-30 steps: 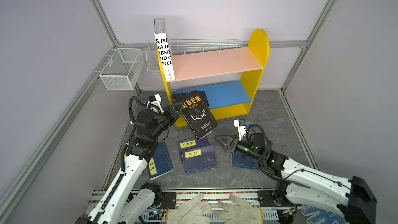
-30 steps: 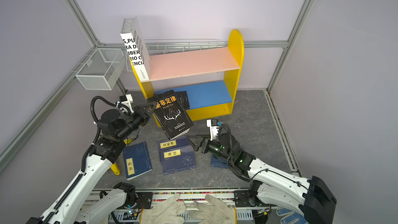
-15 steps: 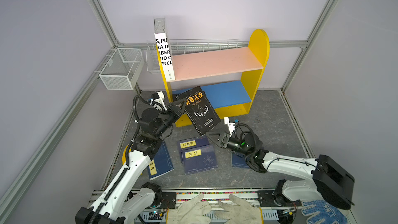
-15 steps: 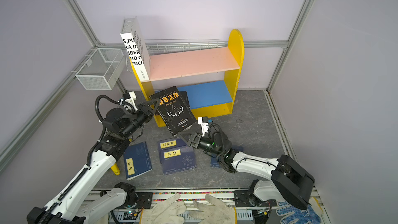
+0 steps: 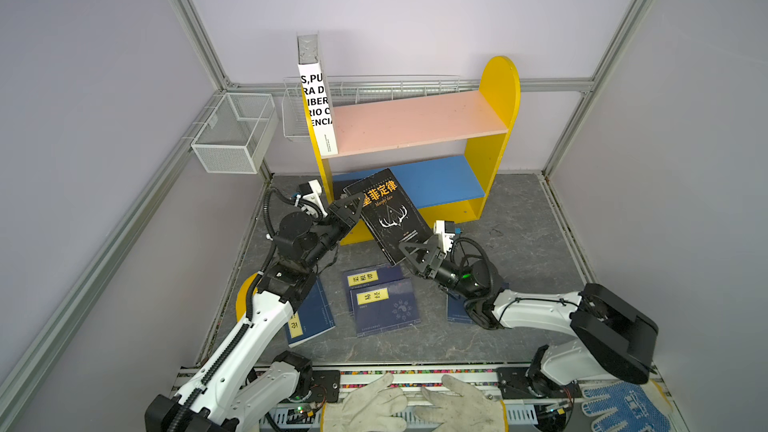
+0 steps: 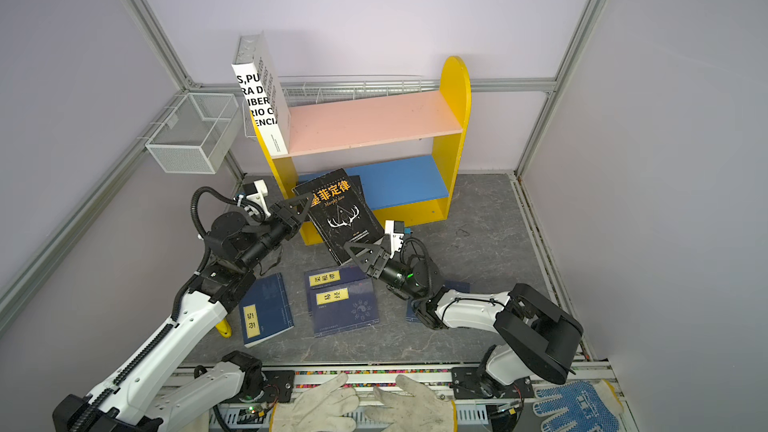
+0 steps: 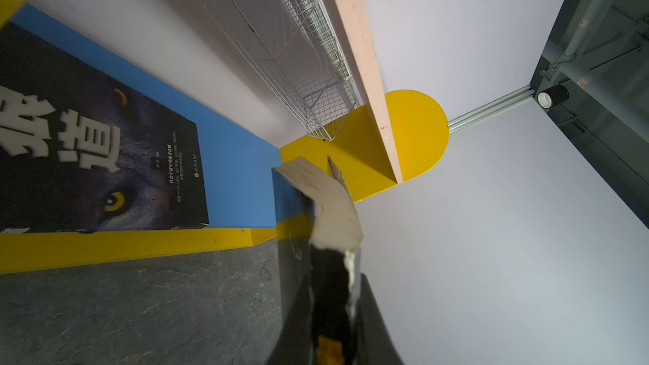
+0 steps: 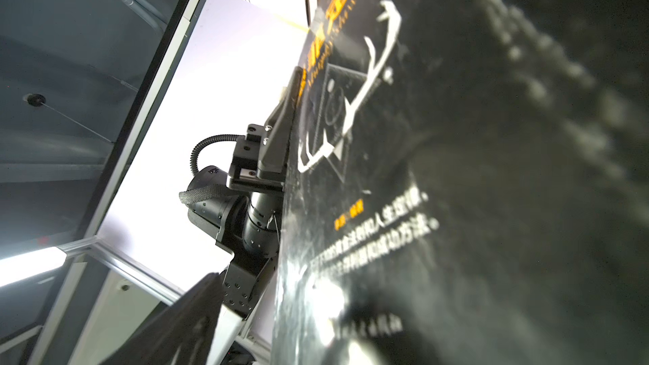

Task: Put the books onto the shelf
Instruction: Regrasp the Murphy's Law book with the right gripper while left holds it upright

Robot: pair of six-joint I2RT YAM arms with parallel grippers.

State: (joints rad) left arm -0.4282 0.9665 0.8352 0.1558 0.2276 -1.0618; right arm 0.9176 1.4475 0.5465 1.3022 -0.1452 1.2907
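A black book with white antlers and orange title [image 5: 390, 214] hangs tilted in front of the yellow shelf [image 5: 494, 118], over its blue lower board [image 5: 444, 180]. My left gripper [image 5: 353, 205] is shut on the book's upper left edge; the left wrist view shows its page edge [image 7: 330, 205] between the jaws. My right gripper [image 5: 417, 252] stands open at the book's lower corner, with one finger [image 8: 175, 324] beside the cover [image 8: 456, 170]. A wolf-face book [image 7: 98, 156] lies on the blue board. The white book [image 5: 318, 114] stands on the pink board [image 5: 415, 122]. Navy books [image 5: 384, 305] lie on the floor.
White wire baskets [image 5: 232, 135] hang on the left wall and behind the shelf [image 5: 374, 89]. One navy book [image 5: 309, 317] lies by my left arm, another [image 5: 457, 311] under my right arm. Work gloves [image 5: 415, 405] lie on the front rail.
My left gripper has moved the black antler book a little to the right. My right gripper has moved left and up to the book's lower corner.
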